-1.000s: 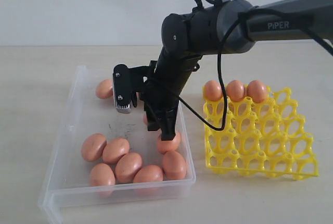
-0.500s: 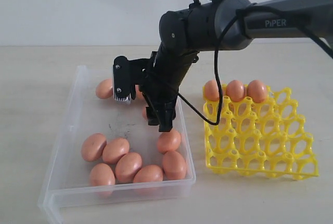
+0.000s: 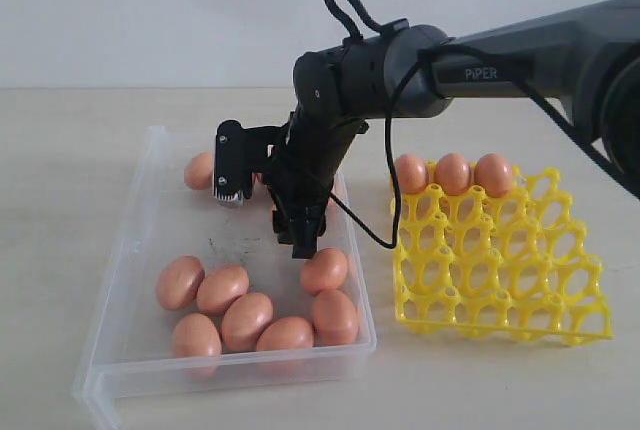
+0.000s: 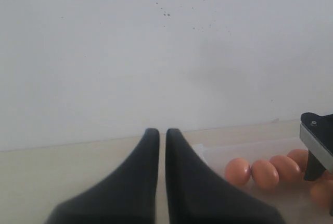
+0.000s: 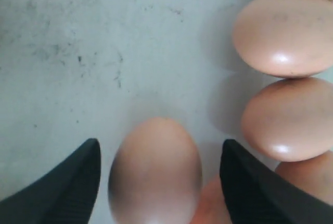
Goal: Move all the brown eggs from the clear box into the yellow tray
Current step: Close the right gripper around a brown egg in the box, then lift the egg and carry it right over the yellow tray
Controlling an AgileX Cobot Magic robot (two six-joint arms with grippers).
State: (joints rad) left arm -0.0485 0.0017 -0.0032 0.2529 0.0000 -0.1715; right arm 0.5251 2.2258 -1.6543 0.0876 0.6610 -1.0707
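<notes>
The right arm's black end effector (image 3: 295,240) hangs inside the shallow rectangular clear plastic box (image 3: 130,250), pointing down at its speckled floor. In the right wrist view this end effector (image 5: 158,146) stands wide open. One smooth oval orange-brown egg (image 5: 155,174) lies between its fingers (image 5: 67,187), with a strip of box floor showing on each side, so it grips nothing. From the room, the egg (image 3: 324,270) closest to the fingertips sits just below them, near the box's right wall, apart from them.

Counting the eggs in the box, seven lie bunched at the near end, most of them touching a neighbour. One more (image 3: 200,170) lies at the far end, just beside the wrist camera (image 3: 230,165). The arm hides that stretch, so I can't tell how many others sit behind it. The left wrist view catches a row of four eggs (image 4: 265,174) in the box.

The bright yellow plastic lattice tray (image 3: 500,280) sits on the pale counter (image 3: 60,150) just right of the box. It holds three eggs (image 3: 452,172), side by side in the cups along its far edge.

The left end effector (image 4: 157,130) is off to the side, away from the box, with its fingers drawn together to a thin slit and nothing between them
</notes>
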